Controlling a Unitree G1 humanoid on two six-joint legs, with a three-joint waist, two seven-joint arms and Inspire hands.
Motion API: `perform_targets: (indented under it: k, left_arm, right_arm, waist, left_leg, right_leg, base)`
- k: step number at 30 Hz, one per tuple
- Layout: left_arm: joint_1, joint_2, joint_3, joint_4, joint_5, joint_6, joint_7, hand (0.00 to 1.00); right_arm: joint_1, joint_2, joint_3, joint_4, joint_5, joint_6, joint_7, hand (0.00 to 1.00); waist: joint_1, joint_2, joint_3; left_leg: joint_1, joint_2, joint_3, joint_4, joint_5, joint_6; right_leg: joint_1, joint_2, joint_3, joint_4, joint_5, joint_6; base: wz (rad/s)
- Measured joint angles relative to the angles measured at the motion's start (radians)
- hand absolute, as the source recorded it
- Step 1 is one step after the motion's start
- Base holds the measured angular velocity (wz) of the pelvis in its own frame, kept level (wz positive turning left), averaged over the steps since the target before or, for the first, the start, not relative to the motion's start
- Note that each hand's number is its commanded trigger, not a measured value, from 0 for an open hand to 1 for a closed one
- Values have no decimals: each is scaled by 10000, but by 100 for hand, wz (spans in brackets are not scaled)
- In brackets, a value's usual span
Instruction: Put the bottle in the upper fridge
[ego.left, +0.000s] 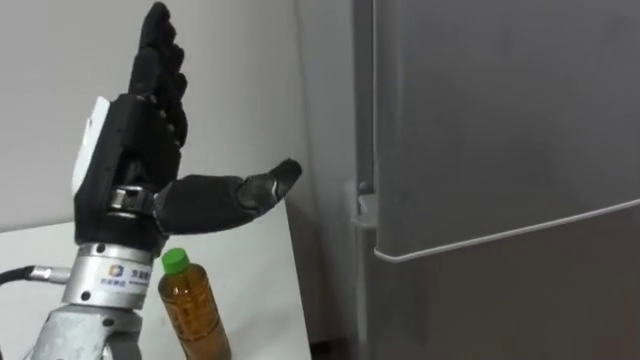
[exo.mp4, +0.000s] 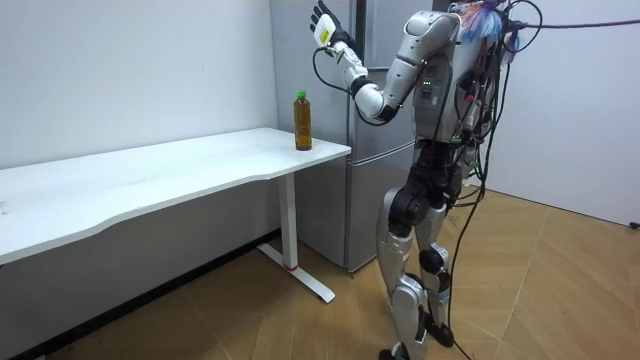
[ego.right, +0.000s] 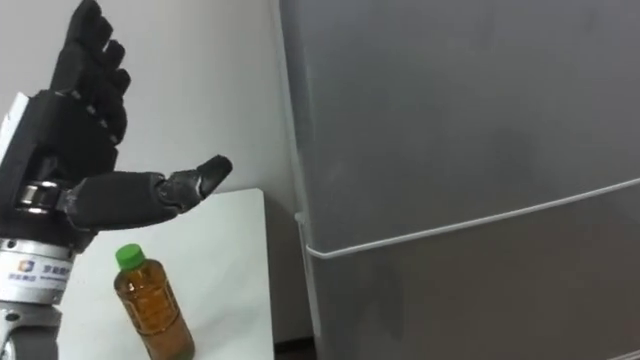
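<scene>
So the robot stands on the wood-look floor (exo.mp4: 560, 260) right in front of a tall grey three-door fridge (ego.left: 500, 120), with the end of a long white table (ego.left: 262, 285) just to its left. The clear plastic bottle of amber drink with a green screw cap (ego.left: 192, 308) is upright on that table, near the corner closest to the fridge, and nothing is touching it. The robot's black left hand (ego.left: 138, 125) is raised well above the bottle with the forearm pointing up. It's wide open and holding nothing. The fingers (ego.left: 158, 45) are straight, side by side, pointing at the ceiling. The thumb (ego.left: 245, 192) sticks out sideways toward the fridge, but it's short of the fridge's edge and not on it. From the head cameras the bottle's cap sits just under the base of that thumb, next to the silver wrist, though there's a clear gap between them. The room view makes this obvious: the hand is up at about the robot's head height and the bottle is way lower on the tabletop. All three fridge doors are shut. You can see the thin pale seam between the upper and middle doors running across the front, and the upper door's left edge is flush.
</scene>
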Motion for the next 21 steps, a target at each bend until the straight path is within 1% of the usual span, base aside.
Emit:
perform_targets:
  k: [3,6,9,11,13,14,15,17,19,21]
  left_arm:
    - [0,-4,-174,0,-287,140,-175,0]
    - [0,-57,-309,-80,-760,230,-500,0]
    - [0,-79,-668,-604,-1388,332,-913,0]
    - [-106,-76,-1004,-774,-1772,350,-1260,0]
    - [-217,-76,-1235,-774,-2157,419,-1410,0]
    - [-268,-76,-1342,-774,-2425,477,-1541,0]
    - [-298,-76,-1412,-774,-2565,514,-1603,0]
    - [-381,-105,-1695,-767,-2941,633,-1763,0]
    - [-379,-171,-1761,-737,-3123,646,-1765,0]
    - [-365,-181,-1900,-721,-3122,643,-1771,0]
  right_arm:
    - [-77,3,60,5,-43,128,-62,0]
    - [-137,19,94,17,33,131,-113,0]
    - [-172,-12,253,-25,30,113,-106,0]
    - [-251,-66,373,-24,-20,141,-101,0]
    - [-322,-95,472,-25,-45,187,-103,0]
    - [-342,-144,559,-28,-41,203,-103,0]
    - [-342,-173,576,-29,-36,205,-104,0]
    - [-377,-298,798,-33,7,204,-117,0]
    - [-432,-324,949,9,19,205,-178,0]
    - [-453,-343,1049,17,-3,211,-224,0]
  waist:
    - [-146,7,-1]
    - [-212,39,-19]
    - [-267,66,-36]
    - [-356,118,-61]
    - [-458,171,-78]
    - [-484,247,-99]
    - [-509,227,-76]
    - [-560,326,-68]
    - [-603,317,-41]
    - [-585,307,-33]
  left_leg:
    - [-19,1,-3,1,0,0]
    - [-67,0,-22,19,0,1]
    - [-149,0,-18,62,1,2]
    - [-151,0,-19,77,2,3]
    - [-148,2,-20,81,2,4]
    - [-139,2,-10,80,2,4]
    - [-127,2,3,77,2,4]
    - [-118,1,-2,77,3,5]
    - [-78,2,-40,69,5,6]
    - [-26,-8,-68,64,5,6]
  right_leg:
    - [0,0,-21,-1,17,8]
    - [-32,-3,-27,-3,37,14]
    - [-83,-11,-3,2,56,18]
    - [-92,-13,22,22,59,19]
    - [-98,-13,-14,24,62,15]
    - [-107,-9,1,24,65,12]
    - [-104,-9,11,20,66,11]
    - [-93,-15,-3,18,69,12]
    - [-82,-14,-37,-6,69,12]
    - [27,-10,-53,-191,70,15]
  base:
    - [2]
    - [1]
    - [0]
    - [0]
    - [0]
    - [-4]
    - [-4]
    - [0]
    - [8]
    - [7]
